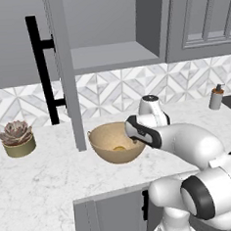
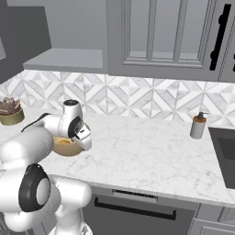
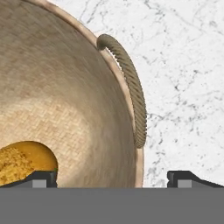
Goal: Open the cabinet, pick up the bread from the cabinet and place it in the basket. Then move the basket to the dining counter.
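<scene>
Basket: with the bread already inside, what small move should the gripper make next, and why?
Probably lower straight down and close on the rim by the handle. The bread lies in the basket, and the open gripper straddles its wall, one fingertip inside, one outside.

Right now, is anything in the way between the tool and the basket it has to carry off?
Nothing visible. The open tool hangs right over the basket, its fingertips either side of the rim by the rope handle. The bread already lies inside.
</scene>
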Robot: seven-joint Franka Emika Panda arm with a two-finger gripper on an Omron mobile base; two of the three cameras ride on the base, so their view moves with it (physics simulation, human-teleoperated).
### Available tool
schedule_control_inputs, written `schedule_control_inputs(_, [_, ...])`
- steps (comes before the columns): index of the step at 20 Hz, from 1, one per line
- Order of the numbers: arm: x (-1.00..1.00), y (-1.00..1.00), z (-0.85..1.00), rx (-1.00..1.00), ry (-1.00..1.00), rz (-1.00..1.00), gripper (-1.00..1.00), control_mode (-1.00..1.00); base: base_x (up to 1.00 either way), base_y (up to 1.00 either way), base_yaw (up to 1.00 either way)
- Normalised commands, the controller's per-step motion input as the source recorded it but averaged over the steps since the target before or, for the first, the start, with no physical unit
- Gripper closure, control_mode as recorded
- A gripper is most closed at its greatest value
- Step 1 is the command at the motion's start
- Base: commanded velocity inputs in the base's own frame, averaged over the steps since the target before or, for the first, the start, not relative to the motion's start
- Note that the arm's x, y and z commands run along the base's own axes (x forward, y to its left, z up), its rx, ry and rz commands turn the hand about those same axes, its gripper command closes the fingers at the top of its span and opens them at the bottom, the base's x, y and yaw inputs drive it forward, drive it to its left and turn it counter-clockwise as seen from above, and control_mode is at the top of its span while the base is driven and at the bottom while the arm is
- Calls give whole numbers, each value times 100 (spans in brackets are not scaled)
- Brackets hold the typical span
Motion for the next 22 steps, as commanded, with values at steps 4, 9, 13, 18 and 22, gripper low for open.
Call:
schedule_control_inputs(4, [9, 14, -3, 0, 0, 0, 100, -100, 0, 0, 0])
schedule_control_inputs(9, [2, 5, 0, 0, -3, 0, 100, -100, 0, 0, 0])
schedule_control_inputs(13, [0, 2, -3, 0, -2, 0, 100, -100, 0, 0, 0])
schedule_control_inputs(18, [-3, -33, 24, 13, 0, -6, 100, -100, 0, 0, 0])
schedule_control_inputs(22, [-28, -19, 66, 22, -1, -1, 100, -100, 0, 0, 0])
